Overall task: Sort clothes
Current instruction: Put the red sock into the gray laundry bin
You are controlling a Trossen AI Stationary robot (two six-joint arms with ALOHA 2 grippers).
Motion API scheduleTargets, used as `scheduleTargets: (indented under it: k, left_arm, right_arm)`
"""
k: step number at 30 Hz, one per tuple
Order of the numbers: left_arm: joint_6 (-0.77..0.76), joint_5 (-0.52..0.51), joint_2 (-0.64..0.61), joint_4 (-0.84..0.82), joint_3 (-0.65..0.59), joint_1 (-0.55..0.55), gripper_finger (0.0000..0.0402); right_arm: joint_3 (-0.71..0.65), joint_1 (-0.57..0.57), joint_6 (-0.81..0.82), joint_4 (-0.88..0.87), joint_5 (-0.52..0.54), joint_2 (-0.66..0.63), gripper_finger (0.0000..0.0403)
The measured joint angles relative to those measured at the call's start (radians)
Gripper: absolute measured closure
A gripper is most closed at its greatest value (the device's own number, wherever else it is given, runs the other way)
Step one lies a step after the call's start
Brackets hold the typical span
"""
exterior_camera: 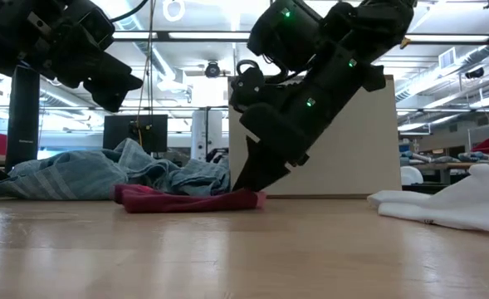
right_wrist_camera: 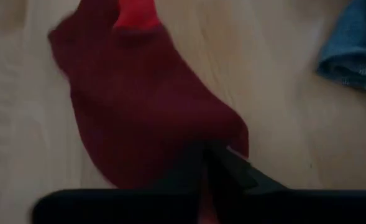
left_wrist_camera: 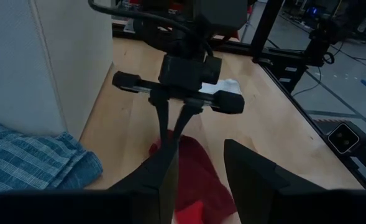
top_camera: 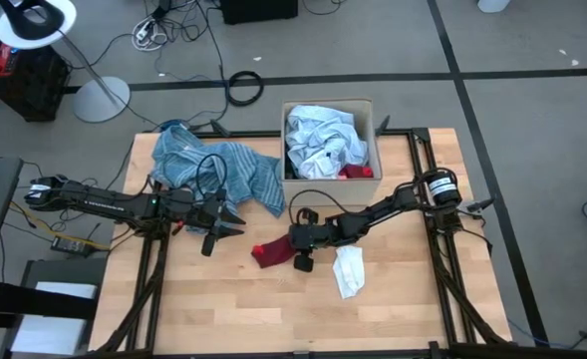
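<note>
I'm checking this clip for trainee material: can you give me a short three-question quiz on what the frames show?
1. True or false: the right gripper is pinching the edge of the red cloth on the table.
2. Which lies beside the box, under the left arm? A) blue striped cloth B) a black garment C) a yellow towel
3. Fill in: the small piece lying alone near the right arm is ____.

Key
1. True: in the low and right wrist views its fingers close on the cloth's edge.
2. A.
3. White.

The left gripper hovers open nearby.
</note>
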Motion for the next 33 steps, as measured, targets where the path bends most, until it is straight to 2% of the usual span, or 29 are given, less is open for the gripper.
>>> scheduleTargets:
  k: [2,8,18,24,29,33]
  left_arm:
    - [0.0,0.0,0.0,0.0,0.0,0.0,0.0266]
    - [-0.01,0.0,0.0,-0.002,0.0,0.0,0.0266]
    - [-0.01,0.0,0.0,0.0,0.0,0.0,0.0266]
    - [-0.01,0.0,0.0,0.0,0.0,0.0,0.0266]
    - [-0.01,0.0,0.0,0.0,0.0,0.0,0.0266]
    - [-0.01,0.0,0.0,0.0,0.0,0.0,0.0266]
  right_arm:
    - [0.001,0.0,-0.001,-0.002,0.0,0.0,0.0393]
    - [0.0,0.0,-0.009,-0.09,0.055,-0.048,0.04]
    - [0.0,0.023,-0.093,-0.208,0.205,-0.352,0.0401]
    - [0.0,0.028,-0.081,-0.223,0.202,-0.494,0.0401]
    - [0.0,0.028,-0.08,-0.233,0.184,-0.479,0.0392]
    - [0.0,0.028,-0.056,-0.223,0.146,-0.391,0.0379]
